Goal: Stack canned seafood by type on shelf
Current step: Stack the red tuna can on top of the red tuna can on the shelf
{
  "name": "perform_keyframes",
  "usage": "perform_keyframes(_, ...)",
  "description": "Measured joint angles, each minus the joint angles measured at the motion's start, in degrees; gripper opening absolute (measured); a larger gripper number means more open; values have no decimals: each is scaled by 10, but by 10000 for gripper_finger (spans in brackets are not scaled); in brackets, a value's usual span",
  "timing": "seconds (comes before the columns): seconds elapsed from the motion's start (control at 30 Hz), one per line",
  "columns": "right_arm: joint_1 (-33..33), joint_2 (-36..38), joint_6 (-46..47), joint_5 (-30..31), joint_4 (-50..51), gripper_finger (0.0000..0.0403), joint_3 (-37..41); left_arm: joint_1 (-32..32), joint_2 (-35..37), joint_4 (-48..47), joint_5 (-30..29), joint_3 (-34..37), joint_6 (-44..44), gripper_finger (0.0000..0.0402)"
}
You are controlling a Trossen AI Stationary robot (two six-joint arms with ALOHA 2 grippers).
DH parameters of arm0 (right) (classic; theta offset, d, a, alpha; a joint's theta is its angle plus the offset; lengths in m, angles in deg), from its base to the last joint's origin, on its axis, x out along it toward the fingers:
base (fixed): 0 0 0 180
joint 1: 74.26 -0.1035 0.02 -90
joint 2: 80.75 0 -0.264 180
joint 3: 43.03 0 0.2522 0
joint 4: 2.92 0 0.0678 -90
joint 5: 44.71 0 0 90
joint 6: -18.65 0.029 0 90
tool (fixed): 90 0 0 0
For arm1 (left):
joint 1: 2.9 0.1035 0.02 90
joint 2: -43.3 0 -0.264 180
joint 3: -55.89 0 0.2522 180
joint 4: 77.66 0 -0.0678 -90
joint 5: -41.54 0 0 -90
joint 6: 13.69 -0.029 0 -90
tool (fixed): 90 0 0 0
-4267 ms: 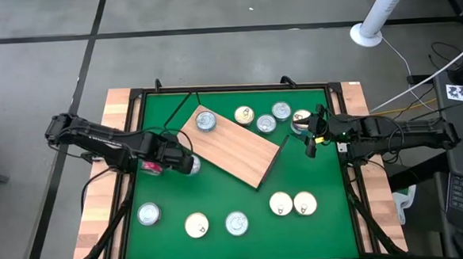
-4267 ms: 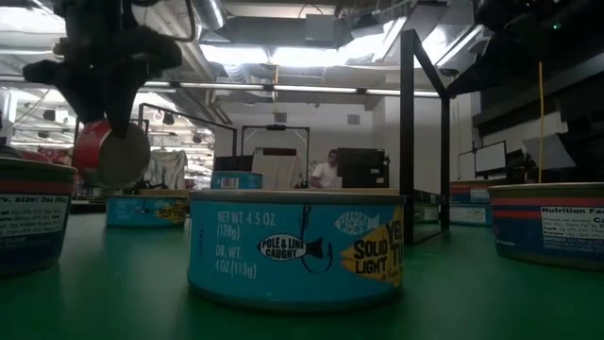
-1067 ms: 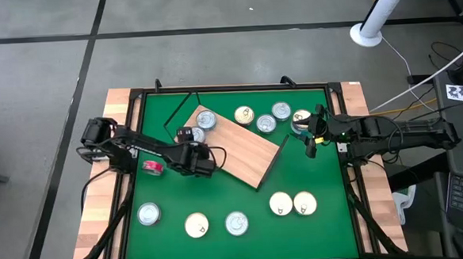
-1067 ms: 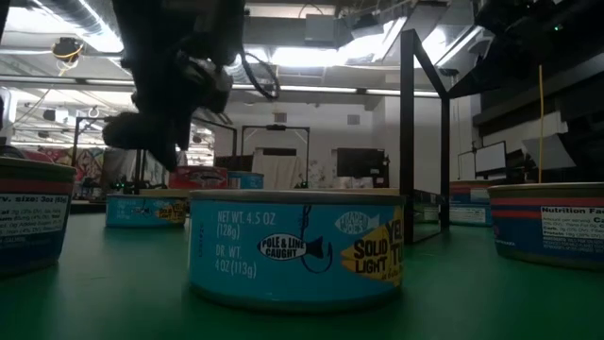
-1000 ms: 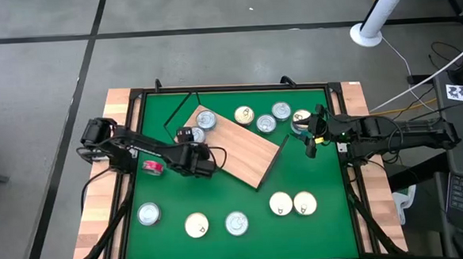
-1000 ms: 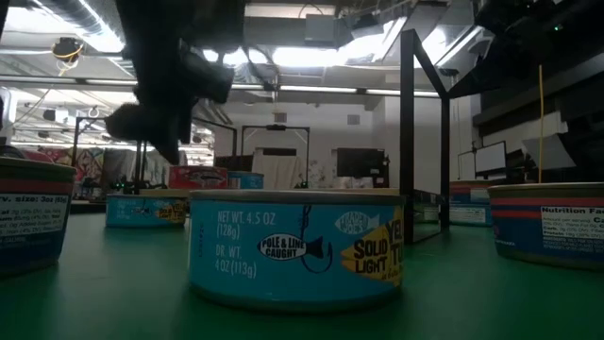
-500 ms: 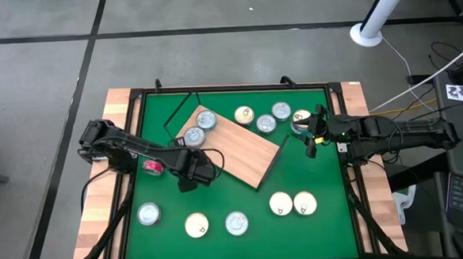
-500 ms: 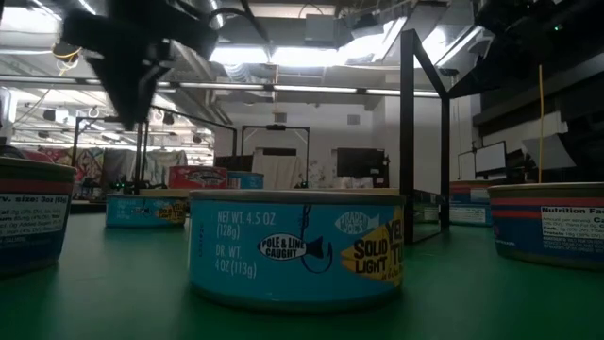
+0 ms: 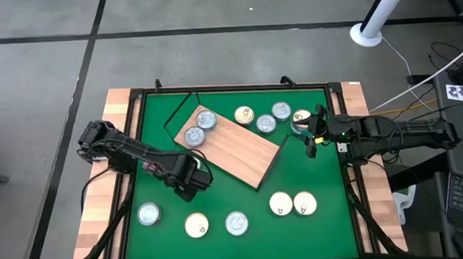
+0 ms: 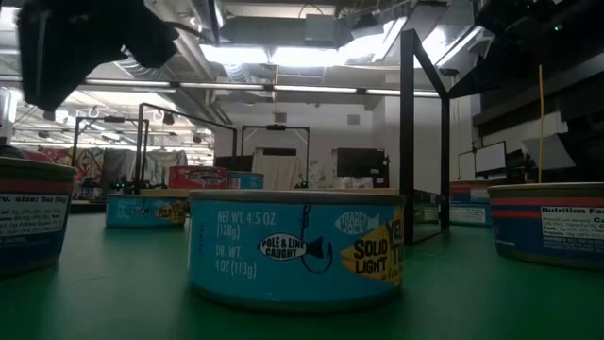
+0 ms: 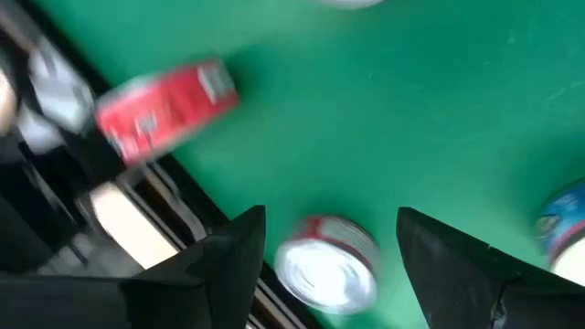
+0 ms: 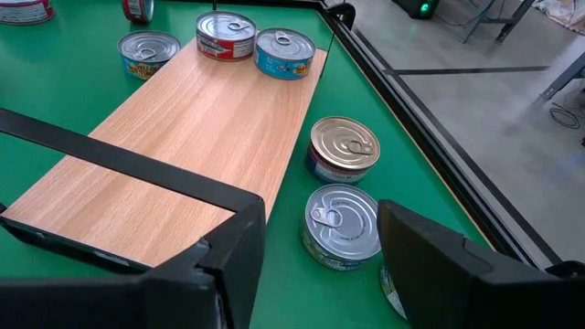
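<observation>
The shelf (image 9: 236,147) is a light wood board lying askew on the green mat. Two tins stand side by side on its far left corner: a blue-labelled tin (image 9: 206,120) (image 12: 285,50) and a red-labelled tin (image 9: 194,136) (image 12: 226,35). My left gripper (image 9: 185,179) (image 11: 331,219) is open and empty, hanging above the mat just off the shelf's left edge. Below it the left wrist view shows an upright silver-lidded tin (image 11: 329,270) and a red tin lying on its side (image 11: 164,110). My right gripper (image 9: 311,138) (image 12: 320,215) waits open by the mat's right edge.
Several tins (image 9: 266,124) stand on the mat past the shelf's far edge, two of them close before my right gripper (image 12: 343,219). Several more (image 9: 236,222) line the near side. A blue tin (image 10: 297,246) fills the low view. A black frame (image 9: 136,134) rims the mat.
My left gripper has drawn back from the red-labelled tin at the shelf's left corner, moving toward the near edge and rising. That tin stays standing on the shelf beside the blue-labelled one.
</observation>
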Motion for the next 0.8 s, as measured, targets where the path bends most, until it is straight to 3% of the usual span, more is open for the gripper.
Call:
perform_keyframes(0.13, 0, 0, 0, 0, 0, 211, 0, 0, 0, 0, 15, 0, 71, 241)
perform_keyframes(0.33, 0, 0, 0, 0, 0, 211, 0, 0, 0, -36, 15, 0, 108, 241)
perform_keyframes(0.67, 0, 0, 0, 0, -1, 211, 0, 10, 38, -34, 13, 10, 59, 241)
perform_keyframes(0.8, 0, 0, -2, 0, -1, 211, 0, 13, 60, -33, -18, 10, 14, 241)
